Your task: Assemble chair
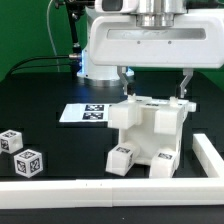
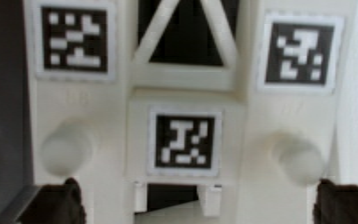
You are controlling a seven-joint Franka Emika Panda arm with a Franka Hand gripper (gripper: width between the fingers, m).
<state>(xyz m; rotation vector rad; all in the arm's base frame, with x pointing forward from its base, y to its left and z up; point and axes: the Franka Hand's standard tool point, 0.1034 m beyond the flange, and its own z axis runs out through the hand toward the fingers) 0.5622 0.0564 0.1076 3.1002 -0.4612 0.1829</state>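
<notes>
1. Pincer. In the exterior view we see the pincer (image 1: 155,92) hanging straight down over the middle of the tabletop (image 1: 60,150). Its jaws are spread wide and nothing is held. The fingertips (image 1: 127,92) stand level with the top of the chair (image 1: 150,130), one at each side. We cannot tell whether they touch it.

2. Chair. The partly built chair lies tipped over at the centre of the tabletop, directly under the pincer. A tagged leg (image 1: 122,156) sits at its near foot on the exterior view's left.

3. Loose parts. Two tagged pieces lie well apart from the chair on the exterior view's left: the far cube (image 1: 10,141) and the near cube (image 1: 30,161), just beside each other.

4. Fixtures. The marker board (image 1: 85,112) lies flat behind the chair on the exterior view's left. The rail (image 1: 100,188) runs along the near edge and turns up the exterior view's right side.

5. Wrist view. The chair (image 2: 179,95) fills the picture, its white face carrying three tags (image 2: 183,140) and two round pegs (image 2: 66,150). The pincer (image 2: 197,200) shows only as two dark fingertips (image 2: 51,200) at the outer edges of that face. The picture is blurred, so contact cannot be judged here either.
</notes>
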